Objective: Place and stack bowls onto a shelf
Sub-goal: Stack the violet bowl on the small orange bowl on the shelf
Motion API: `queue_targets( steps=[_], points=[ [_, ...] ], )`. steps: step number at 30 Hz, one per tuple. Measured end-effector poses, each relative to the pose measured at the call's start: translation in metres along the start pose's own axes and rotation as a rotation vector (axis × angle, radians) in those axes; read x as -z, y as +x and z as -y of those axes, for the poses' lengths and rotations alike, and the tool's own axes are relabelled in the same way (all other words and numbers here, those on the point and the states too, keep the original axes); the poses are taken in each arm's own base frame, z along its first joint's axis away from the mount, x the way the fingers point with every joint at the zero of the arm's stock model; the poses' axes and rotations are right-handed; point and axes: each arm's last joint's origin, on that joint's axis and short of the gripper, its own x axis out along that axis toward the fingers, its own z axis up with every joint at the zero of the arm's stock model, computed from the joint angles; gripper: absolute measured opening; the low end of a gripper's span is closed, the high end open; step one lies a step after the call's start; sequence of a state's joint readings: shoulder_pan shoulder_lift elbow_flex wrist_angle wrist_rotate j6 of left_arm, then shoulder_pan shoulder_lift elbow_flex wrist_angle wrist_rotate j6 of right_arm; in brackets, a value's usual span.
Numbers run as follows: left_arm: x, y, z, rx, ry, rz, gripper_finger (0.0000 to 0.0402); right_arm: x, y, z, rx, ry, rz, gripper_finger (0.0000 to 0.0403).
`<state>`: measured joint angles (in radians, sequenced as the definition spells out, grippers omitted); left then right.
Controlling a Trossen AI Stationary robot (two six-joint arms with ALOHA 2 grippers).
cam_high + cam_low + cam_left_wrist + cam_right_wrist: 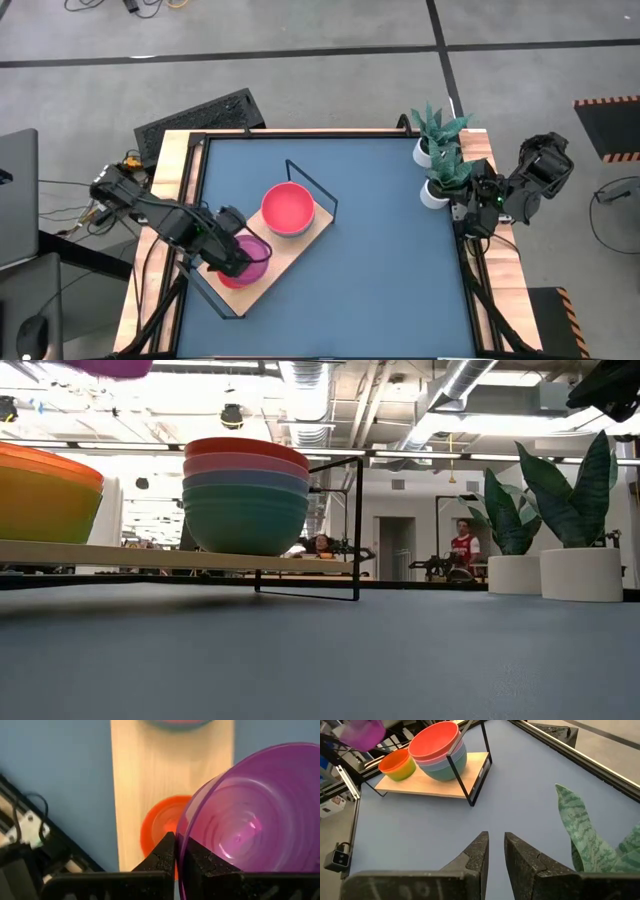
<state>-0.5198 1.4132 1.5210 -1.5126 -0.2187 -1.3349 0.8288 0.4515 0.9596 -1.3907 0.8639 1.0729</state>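
My left gripper (pixel 235 258) is shut on a purple bowl (pixel 254 256) above the near-left end of the wooden shelf (pixel 292 250). Under the bowl, a stack of smaller bowls with a red one on top (pixel 159 827) rests on the board; it also shows in the low view (pixel 45 490). A stack of larger bowls, red on top (pixel 288 208), stands on the shelf's far end. My right gripper (pixel 496 842) waits by the table's right edge, open by a narrow gap and empty. My left gripper pinches the purple bowl's rim (pixel 184 837), one finger inside the bowl and one outside. The bowl's opening faces up, and it is lifted clear above the stack of smaller bowls (pixel 110 366).
Two white plant pots (pixel 425 152) (pixel 435 193) stand at the table's far right, close to my right gripper. The shelf's black wire frame (pixel 358 525) rises at its far end. Bare blue tabletop (pixel 390 280) lies between the shelf and the pots. People show in the room beyond.
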Motion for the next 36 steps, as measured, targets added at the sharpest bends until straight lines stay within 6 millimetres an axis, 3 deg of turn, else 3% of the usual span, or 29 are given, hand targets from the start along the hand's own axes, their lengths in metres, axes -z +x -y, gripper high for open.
queue_targets(
  steps=[10,29,36],
  points=[
    [0.023,0.051,-0.03,-0.006,-0.065,-0.088,0.0,0.0,0.0,0.0,0.0,0.025,0.0,0.0088],
    [0.038,0.094,-0.044,-0.015,-0.058,-0.138,0.0,0.0,0.0,0.0,0.001,0.026,0.001,0.0088],
    [0.038,0.096,-0.042,0.0,-0.037,-0.106,0.0004,0.0,0.0,0.0,0.001,0.026,0.001,0.0088]
  ],
)
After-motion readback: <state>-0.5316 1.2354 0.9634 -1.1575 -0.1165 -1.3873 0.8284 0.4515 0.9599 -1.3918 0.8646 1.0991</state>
